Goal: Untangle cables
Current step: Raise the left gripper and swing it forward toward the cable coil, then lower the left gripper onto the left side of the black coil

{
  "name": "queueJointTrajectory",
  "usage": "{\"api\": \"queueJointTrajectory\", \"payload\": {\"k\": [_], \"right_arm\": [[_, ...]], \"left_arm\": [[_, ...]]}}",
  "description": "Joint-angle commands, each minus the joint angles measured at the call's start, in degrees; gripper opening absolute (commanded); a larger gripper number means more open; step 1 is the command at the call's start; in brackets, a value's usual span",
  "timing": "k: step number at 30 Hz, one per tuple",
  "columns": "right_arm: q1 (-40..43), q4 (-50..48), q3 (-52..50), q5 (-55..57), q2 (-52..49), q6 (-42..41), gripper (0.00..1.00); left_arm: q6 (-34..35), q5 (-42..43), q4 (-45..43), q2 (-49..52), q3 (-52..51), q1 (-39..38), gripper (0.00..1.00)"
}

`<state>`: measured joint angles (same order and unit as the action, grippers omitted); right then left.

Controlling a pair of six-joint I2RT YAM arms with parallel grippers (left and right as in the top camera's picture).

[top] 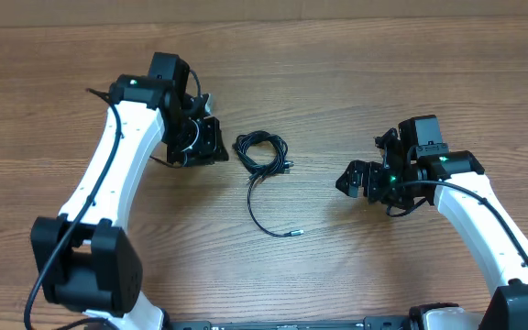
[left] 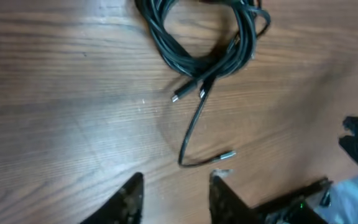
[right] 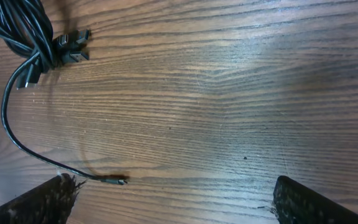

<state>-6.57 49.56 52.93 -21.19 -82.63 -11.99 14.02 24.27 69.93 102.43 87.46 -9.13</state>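
The left gripper hangs over the table with its fingers partly apart and nothing between them. The cables lie straight ahead of those fingertips, resting on the wood as one rounded bundle of several turns, a little wider than deep. There is a clear stretch of bare table between the fingers and the bundle. Two short ends with silvery plugs poke out of the near side of the bundle and point back toward the fingers.

From the same spot a loose tail runs out of the bundle toward the fingers, so its long axis lies roughly along the line of approach. It then bends sharply, and the last stretch lies across the fingers' gap. Its plug tip points toward the right-hand finger and looks close in front of it. How far above the table the fingers hang cannot be read from this view.

Seen from overhead, the bundle sits between the two arms, and the left gripper is the nearer to it.

The right gripper stands wide open and holds nothing. For it, the bundle lies well ahead and off beyond its left-hand finger. The tail sweeps in an arc from there toward that finger, and its tip lies just ahead of it, pointing across the gap toward the other finger. By my judgement, the bundle suits the left arm and the free tip suits the right.
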Motion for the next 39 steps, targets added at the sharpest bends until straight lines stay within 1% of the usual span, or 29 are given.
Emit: {"api": "queueJointTrajectory", "payload": {"k": [1, 2, 3, 4, 5, 7, 39], "right_arm": [[-0.2, -0.2, 1.0, -0.3, -0.1, 0.0, 1.00], [-0.2, -0.2, 1.0, -0.3, -0.1, 0.0, 1.00], [-0.2, -0.2, 1.0, -0.3, -0.1, 0.0, 1.00], [-0.2, -0.2, 1.0, -0.3, -0.1, 0.0, 1.00], [-0.2, -0.2, 1.0, -0.3, -0.1, 0.0, 1.00], [-0.2, -0.2, 1.0, -0.3, -0.1, 0.0, 1.00], [-0.2, -0.2, 1.0, -0.3, -0.1, 0.0, 1.00]], "left_arm": [[0.4, -0.6, -0.8, 2.3, -0.4, 0.1, 0.33], [0.4, -0.7, -0.8, 2.6, -0.4, 0.1, 0.32], [0.3, -0.7, -0.8, 2.9, -0.4, 0.1, 0.36], [0.3, -0.7, -0.9, 3.2, -0.4, 0.1, 0.47], [0.4, -0.7, -1.0, 3.2, -0.4, 0.1, 0.61], [0.3, -0.7, -1.3, 3.3, -0.4, 0.1, 1.00], [0.3, -0.9, -1.4, 3.3, -0.4, 0.1, 1.00]]}}
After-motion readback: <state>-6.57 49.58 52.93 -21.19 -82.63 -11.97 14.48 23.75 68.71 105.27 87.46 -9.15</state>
